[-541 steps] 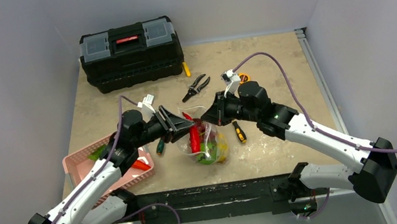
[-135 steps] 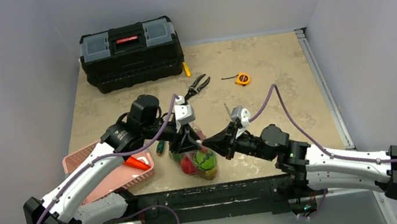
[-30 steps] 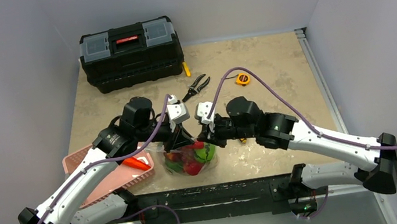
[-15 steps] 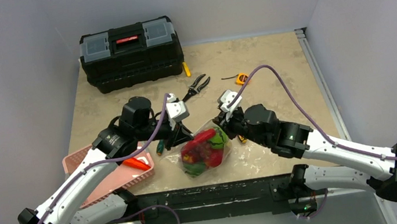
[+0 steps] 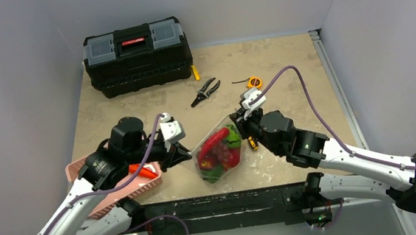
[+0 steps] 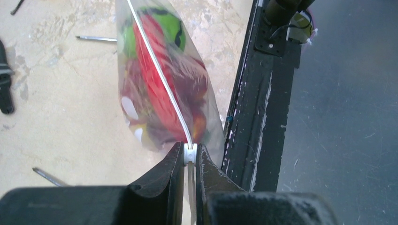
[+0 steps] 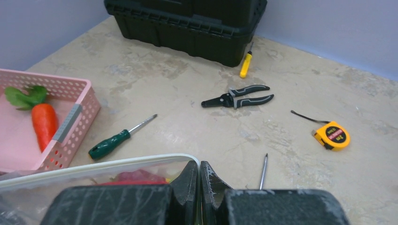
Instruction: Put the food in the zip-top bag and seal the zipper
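- A clear dotted zip-top plastic bag [image 5: 203,166] is stretched between the two tools over the tan surface [image 5: 285,70], with glossy red and green toy food [image 5: 216,139] inside.
- The left tool [image 6: 189,157] is almost fully closed, clamped on one end of the whitish zipper strip [image 6: 157,70].
- The right tool [image 7: 200,174] is closed, pinching the strip's other end.
- An orange toy carrot [image 7: 44,123] lies in the pink basket [image 7: 75,117], ahead-left of the right tool.
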{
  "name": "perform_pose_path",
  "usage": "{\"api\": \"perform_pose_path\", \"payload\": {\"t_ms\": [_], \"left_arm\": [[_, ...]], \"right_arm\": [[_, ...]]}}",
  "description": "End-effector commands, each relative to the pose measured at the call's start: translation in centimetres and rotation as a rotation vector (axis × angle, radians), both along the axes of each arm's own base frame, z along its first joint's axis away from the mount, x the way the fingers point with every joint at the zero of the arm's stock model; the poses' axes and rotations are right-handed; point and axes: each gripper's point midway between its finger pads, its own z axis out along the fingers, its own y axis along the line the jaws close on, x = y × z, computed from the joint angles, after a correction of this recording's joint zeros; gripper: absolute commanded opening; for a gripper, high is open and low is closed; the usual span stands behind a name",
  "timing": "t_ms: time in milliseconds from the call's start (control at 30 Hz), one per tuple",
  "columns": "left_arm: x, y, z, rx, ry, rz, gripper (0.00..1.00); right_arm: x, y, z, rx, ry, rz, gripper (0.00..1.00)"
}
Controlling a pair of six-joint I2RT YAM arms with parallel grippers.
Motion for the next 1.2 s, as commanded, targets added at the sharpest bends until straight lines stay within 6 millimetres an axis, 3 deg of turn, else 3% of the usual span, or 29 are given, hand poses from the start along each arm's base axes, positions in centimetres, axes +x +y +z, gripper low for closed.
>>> {"api": "perform_pose_path", "payload": {"t_ms": [0, 233, 433, 533, 667, 867, 1000, 1167], "left_arm": [[-2.3, 2.1, -2.1, 0.067, 0.054, 0.003, 0.0], [-3.1, 3.7, -3.5, 0.099, 0.049, 0.035, 0.0], [-3.3, 4.3, -3.4, 0.1, 0.024, 0.053, 0.01], [-3.3, 4.5, -3.4, 0.112, 0.022, 0.051, 0.1], [-3.0, 4.6, -3.0, 0.111, 0.0, 0.064, 0.3], [-1.2, 5.8, 0.1, 0.072, -0.122, 0.192, 0.42], [0.5, 7.5, 2.7, 0.024, -0.211, 0.349, 0.48], [1.0, 9.4, 5.0, -0.034, -0.29, 0.463, 0.51]], "right_arm": [[2.4, -2.6, 3.0, 0.073, -0.075, -0.2, 0.0], [2.4, -2.5, 3.5, 0.081, -0.085, -0.19, 0.0], [2.4, -1.8, 3.6, 0.083, -0.075, -0.166, 0.0], [2.2, -1.3, 3.9, 0.097, -0.075, -0.14, 0.0], [1.1, 0.5, 4.4, 0.108, -0.072, -0.011, 0.0], [-0.1, 2.7, 4.5, 0.117, -0.047, 0.113, 0.0], [-0.3, 3.2, 4.2, 0.111, -0.015, 0.132, 0.0], [-0.6, 3.3, 4.3, 0.125, -0.01, 0.149, 0.0]]}}
